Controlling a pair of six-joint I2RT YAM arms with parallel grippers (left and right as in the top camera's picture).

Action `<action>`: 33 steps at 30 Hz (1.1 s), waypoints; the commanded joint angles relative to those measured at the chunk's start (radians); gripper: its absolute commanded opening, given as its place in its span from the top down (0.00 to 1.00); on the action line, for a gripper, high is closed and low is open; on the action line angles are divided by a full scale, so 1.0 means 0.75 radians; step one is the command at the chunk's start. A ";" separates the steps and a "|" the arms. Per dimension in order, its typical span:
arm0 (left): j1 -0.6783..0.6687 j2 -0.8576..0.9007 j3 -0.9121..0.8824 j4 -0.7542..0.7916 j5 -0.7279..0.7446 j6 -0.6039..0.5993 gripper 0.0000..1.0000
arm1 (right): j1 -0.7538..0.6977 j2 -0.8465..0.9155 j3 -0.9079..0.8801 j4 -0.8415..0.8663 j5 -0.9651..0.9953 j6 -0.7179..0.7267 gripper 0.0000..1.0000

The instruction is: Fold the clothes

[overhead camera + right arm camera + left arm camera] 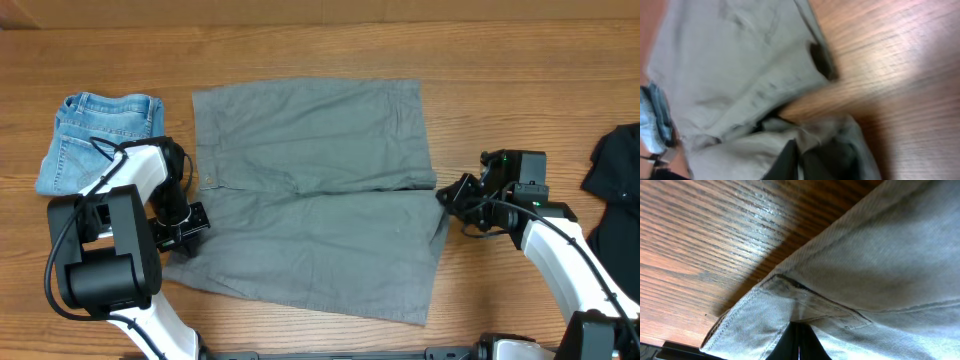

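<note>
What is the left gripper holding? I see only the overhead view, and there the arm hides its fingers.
Observer: In the left wrist view, the left gripper is shut on the cloth in from the waistband edge of the grey shorts.
Operator: Is that edge lying flat?
Observer: No. It runs past the fingers and casts a dark shadow on the wooden table.
Operator: And the right gripper?
Observer: The right wrist view is blurred, but the right gripper looks shut, with a leg hem of the shorts bunched at its fingertips.
</note>
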 commanded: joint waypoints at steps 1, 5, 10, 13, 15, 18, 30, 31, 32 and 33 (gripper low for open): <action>0.000 0.015 0.004 0.094 -0.062 0.026 0.95 | -0.006 -0.020 0.031 -0.057 0.100 -0.052 0.76; 0.000 0.016 0.004 0.098 -0.062 0.026 0.95 | -0.062 -0.020 0.031 -0.121 0.116 -0.033 0.60; 0.000 0.016 0.004 0.100 -0.062 0.026 0.94 | -0.245 -0.019 0.031 -0.168 -0.079 -0.096 0.58; 0.000 0.016 0.004 0.103 -0.062 0.026 0.94 | -0.277 -0.019 0.028 -0.246 -0.100 -0.152 0.58; 0.000 0.015 0.004 0.110 -0.062 0.026 0.94 | -0.268 -0.012 0.021 -0.277 -0.092 -0.163 0.58; 0.000 0.016 0.004 0.125 -0.062 0.026 0.92 | -0.232 0.004 -0.012 -0.264 -0.092 -0.163 0.58; 0.000 0.015 0.004 0.119 -0.061 0.026 0.91 | -0.110 0.096 -0.083 -0.128 0.073 -0.082 0.96; 0.000 0.015 0.004 0.116 -0.061 0.026 0.91 | -0.124 0.096 -0.082 -0.129 0.156 -0.033 0.96; 0.000 0.015 0.004 0.114 -0.061 0.026 0.91 | -0.143 0.096 -0.081 -0.128 0.226 0.003 0.96; 0.000 0.016 0.004 0.114 -0.061 0.026 0.91 | -0.165 0.096 -0.076 -0.128 0.275 0.026 0.96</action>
